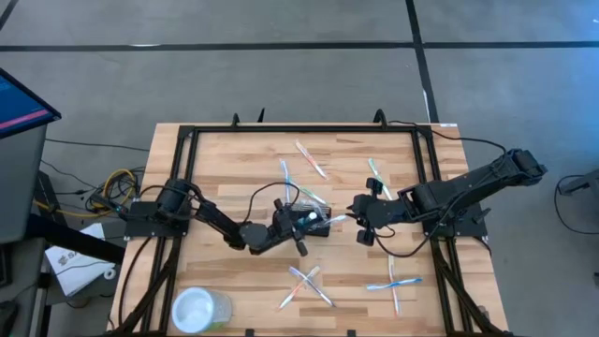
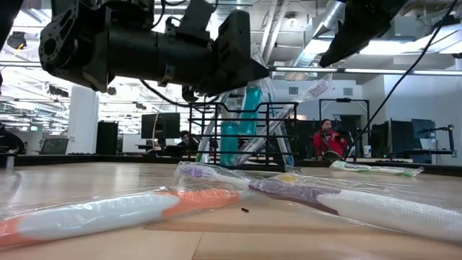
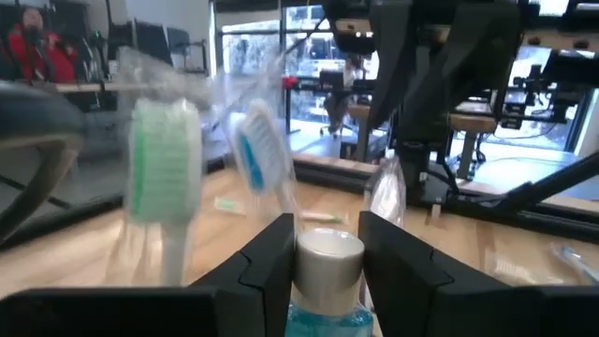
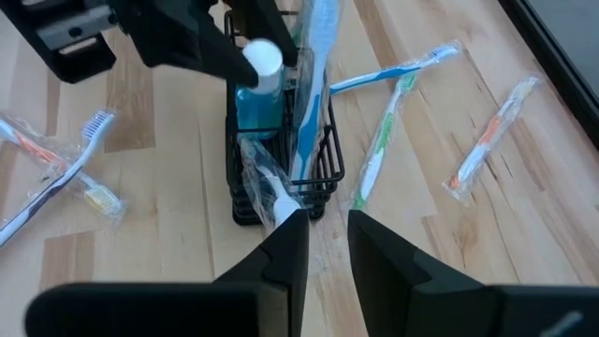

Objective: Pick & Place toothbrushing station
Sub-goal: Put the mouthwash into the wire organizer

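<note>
The black wire-mesh caddy [image 1: 316, 221] stands mid-table and also shows in the right wrist view [image 4: 318, 173] and the low view [image 2: 274, 137]. It holds a blue bottle [image 4: 251, 110] with a white cap and several wrapped toothbrushes [image 4: 309, 84]. My left gripper [image 1: 298, 225] reaches in from the table's left and is shut on the bottle. My right gripper [image 4: 328, 245] is nearly shut just right of the caddy, a toothbrush's end by its fingers. This wrapped white toothbrush [image 4: 267, 187] leans out of the caddy toward its fingers. My left gripper pinches the bottle's white cap [image 3: 328, 248] between its two fingers, one on each side. The fingers come from the table's left. The bottle stands upright inside the caddy. My right gripper: I cannot tell whether one finger touches the leaning toothbrush's outer end.
Wrapped toothbrushes lie loose on the wood: far of the caddy [image 1: 312, 159], far right [image 1: 377, 176], crossed at the near middle [image 1: 304, 285] and near right [image 1: 393, 284]. A clear round cup [image 1: 198, 309] lies at the near left corner. A black frame [image 1: 187, 140] borders the table.
</note>
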You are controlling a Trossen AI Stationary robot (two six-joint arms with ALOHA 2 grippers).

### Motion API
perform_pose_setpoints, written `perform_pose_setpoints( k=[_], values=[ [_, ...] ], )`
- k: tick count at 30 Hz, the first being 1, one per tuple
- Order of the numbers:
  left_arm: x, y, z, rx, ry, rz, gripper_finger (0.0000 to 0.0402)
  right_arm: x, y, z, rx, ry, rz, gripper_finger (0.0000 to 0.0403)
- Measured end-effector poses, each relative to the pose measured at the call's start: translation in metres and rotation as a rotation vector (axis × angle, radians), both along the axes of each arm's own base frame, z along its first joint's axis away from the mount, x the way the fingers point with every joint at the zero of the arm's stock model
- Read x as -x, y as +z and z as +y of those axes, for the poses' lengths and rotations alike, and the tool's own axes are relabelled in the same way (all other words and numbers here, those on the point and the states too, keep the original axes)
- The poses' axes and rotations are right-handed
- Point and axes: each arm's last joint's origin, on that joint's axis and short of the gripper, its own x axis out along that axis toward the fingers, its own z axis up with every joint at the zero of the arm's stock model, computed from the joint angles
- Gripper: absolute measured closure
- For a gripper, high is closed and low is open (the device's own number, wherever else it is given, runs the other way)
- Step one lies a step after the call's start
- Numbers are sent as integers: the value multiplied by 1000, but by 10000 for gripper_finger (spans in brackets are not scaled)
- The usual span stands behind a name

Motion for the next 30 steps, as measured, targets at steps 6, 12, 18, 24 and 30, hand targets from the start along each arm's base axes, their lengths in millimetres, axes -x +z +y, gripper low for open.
perform_pose_setpoints(
  k=[6, 12, 18, 24, 30],
  values=[
    [0, 1, 0, 5, 0, -9, 289, 0, 0, 0, 0, 0, 1, 333],
    [0, 1, -2, 4, -23, -10, 289, 0, 0, 0, 0, 0, 1, 333],
    [0, 1, -2, 5, -27, -11, 289, 0, 0, 0, 0, 1, 1, 333],
    [0, 1, -2, 8, -39, -13, 289, 0, 0, 0, 0, 0, 1, 333],
    [0, 2, -1, 6, -25, -14, 289, 0, 0, 0, 1, 0, 3, 333]
  ],
)
